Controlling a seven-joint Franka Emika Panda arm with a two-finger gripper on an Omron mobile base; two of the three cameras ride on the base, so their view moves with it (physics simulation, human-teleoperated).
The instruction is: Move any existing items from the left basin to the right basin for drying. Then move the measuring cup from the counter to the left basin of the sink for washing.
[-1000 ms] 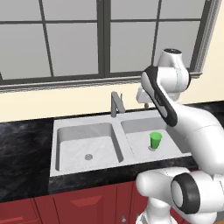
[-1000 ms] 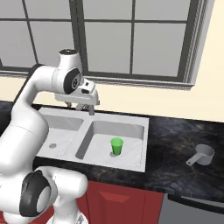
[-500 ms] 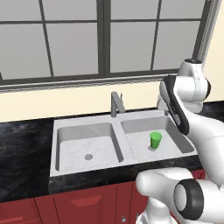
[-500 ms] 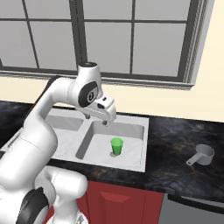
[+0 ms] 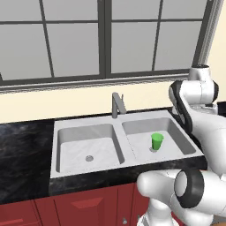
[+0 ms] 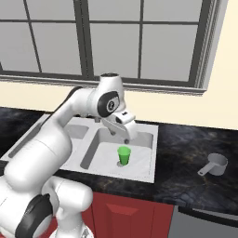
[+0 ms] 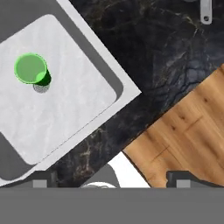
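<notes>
The measuring cup [image 6: 216, 164] lies on the counter [image 6: 186, 148] right of the sink, its handle pointing toward the front edge. In the hand view only its handle end [image 7: 205, 9] shows at the top. My gripper [image 6: 126, 135] hangs open and empty above the counter's front edge, near the sink's front right corner. In the hand view the fingertips [image 7: 42, 179] stand wide apart around the gripper's middle [image 7: 109, 178]. The left basin [image 5: 84, 145] holds nothing but its drain hole [image 5: 89, 158]. A green tumbler [image 5: 156, 141] stands upright in the right basin [image 5: 141, 148].
The grey faucet [image 5: 117, 105] rises behind the sink's divider. A window spans the wall behind the sink. Black counter [image 5: 22, 150] also runs left of the sink. Below the counter edge, wooden floor [image 7: 188, 131] shows in the hand view.
The arm has swung right from above the faucet to over the counter's front edge near the sink's front right corner. The jaws have widened slightly. The green tumbler has stayed put.
</notes>
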